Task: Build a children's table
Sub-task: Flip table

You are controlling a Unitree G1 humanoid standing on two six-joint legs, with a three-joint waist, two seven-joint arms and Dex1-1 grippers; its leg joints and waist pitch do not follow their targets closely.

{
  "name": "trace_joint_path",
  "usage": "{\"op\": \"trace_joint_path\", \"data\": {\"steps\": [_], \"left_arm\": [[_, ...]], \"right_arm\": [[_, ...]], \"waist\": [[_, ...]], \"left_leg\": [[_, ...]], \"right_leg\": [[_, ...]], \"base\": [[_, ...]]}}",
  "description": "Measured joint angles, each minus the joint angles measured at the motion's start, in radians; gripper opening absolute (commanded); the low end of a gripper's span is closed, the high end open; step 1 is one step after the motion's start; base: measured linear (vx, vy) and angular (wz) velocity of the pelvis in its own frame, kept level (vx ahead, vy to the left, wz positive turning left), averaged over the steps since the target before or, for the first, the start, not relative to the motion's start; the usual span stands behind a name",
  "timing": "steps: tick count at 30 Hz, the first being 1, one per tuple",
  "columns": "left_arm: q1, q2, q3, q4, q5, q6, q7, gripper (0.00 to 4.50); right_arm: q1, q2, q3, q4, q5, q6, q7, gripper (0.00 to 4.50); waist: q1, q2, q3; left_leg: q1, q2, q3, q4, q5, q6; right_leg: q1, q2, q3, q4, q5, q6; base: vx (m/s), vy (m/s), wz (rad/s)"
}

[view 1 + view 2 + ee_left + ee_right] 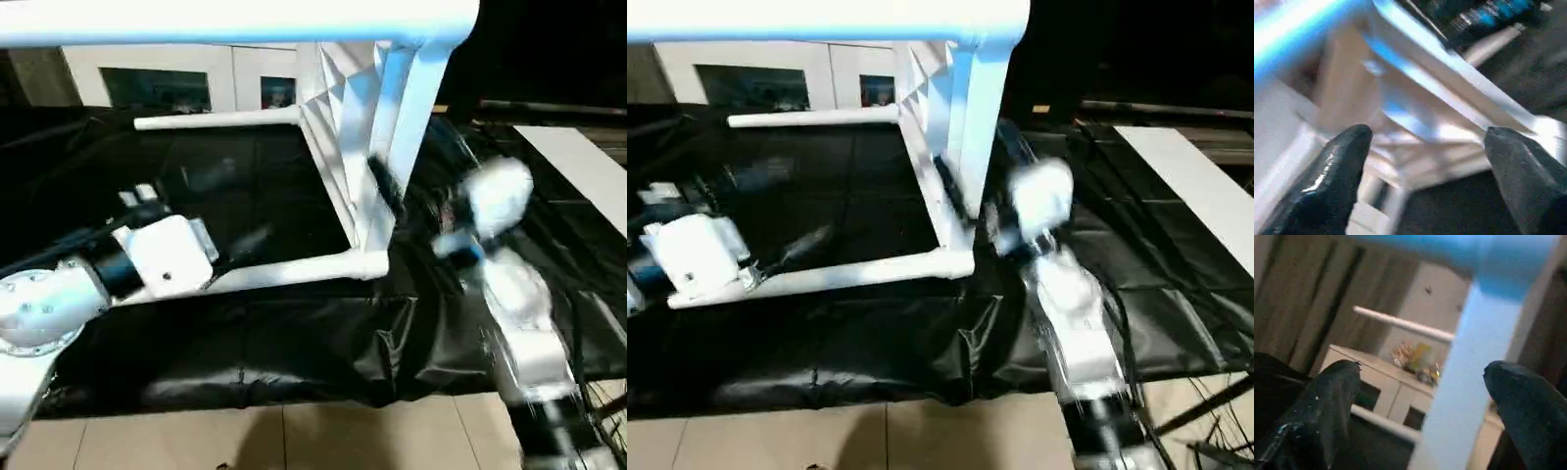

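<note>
On black sheet (294,343) | tabletop (343,147): 1 | legs (294,272): 3 visible

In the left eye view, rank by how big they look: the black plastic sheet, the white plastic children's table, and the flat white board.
1. Black plastic sheet, largest.
2. White plastic children's table, tipped on its side.
3. Flat white board, smallest, though it is cut off by the picture's edge.
</note>
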Motion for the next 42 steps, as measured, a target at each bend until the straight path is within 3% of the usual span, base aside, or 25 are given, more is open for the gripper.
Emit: {"op": "trace_joint_path", "data": {"steps": [8,14,23,26,32,33,42], "left_arm": [[-0.108,0.007,0.084,0.041,0.201,-0.191,0.155,4.43],[-0.161,0.076,0.127,0.145,0.400,-0.205,0.260,4.43],[-0.296,0.131,0.109,0.385,0.568,-0.211,0.335,4.43],[-0.321,0.130,0.093,0.425,0.587,-0.208,0.357,4.43],[-0.375,0.106,0.089,0.471,0.593,-0.203,0.410,3.96],[-0.375,0.102,0.089,0.473,0.593,-0.204,0.412,3.69],[-0.401,0.090,0.089,0.502,0.589,-0.196,0.434,3.18]], "right_arm": [[0.013,-0.007,0.131,0.026,-0.063,-0.042,0.120,4.50],[0.014,0.005,0.207,0.051,-0.090,-0.042,0.172,4.50],[0.013,0.041,0.248,0.055,-0.121,-0.042,0.184,4.50],[0.013,0.046,0.249,0.059,-0.124,-0.042,0.184,4.50],[0.022,0.082,0.246,0.049,-0.092,-0.053,0.183,4.50],[0.026,0.086,0.245,0.048,-0.082,-0.053,0.183,4.50],[0.046,0.097,0.231,0.028,-0.037,-0.053,0.188,4.50]], "waist": [[-0.003,0.000,0.000],[0.002,-0.003,-0.001],[0.005,-0.006,0.000],[0.006,-0.005,0.001],[0.009,0.002,0.005],[0.009,0.003,0.006],[0.012,0.005,0.007]], "left_leg": [[0.001,0.000,-0.002,0.000,0.000,0.000],[-0.001,0.000,-0.002,0.003,0.000,0.000],[-0.001,0.000,-0.003,0.003,0.000,0.000],[-0.001,0.000,-0.003,0.003,0.000,0.000],[-0.001,0.000,-0.003,0.003,0.000,0.000],[-0.001,0.000,-0.003,0.003,0.000,0.000],[-0.001,0.000,-0.004,0.003,0.000,0.000]], "right_leg": [[-0.001,0.001,0.000,0.002,0.001,-0.001],[0.000,0.001,0.000,0.002,0.001,-0.001],[-0.001,0.001,0.000,0.002,0.001,-0.002],[-0.001,0.001,0.000,0.002,0.002,-0.004],[-0.001,0.001,-0.001,0.003,0.003,-0.005],[-0.001,0.001,-0.001,0.003,0.003,-0.005],[-0.001,0.001,-0.001,0.003,0.004,-0.006]], "base": [[0.000,0.000,0.00],[0.000,0.000,0.00],[0.000,0.000,0.00],[0.000,0.000,0.00],[0.000,0.000,0.00],[0.000,0.000,0.00],[0.000,0.000,0.00]]}}
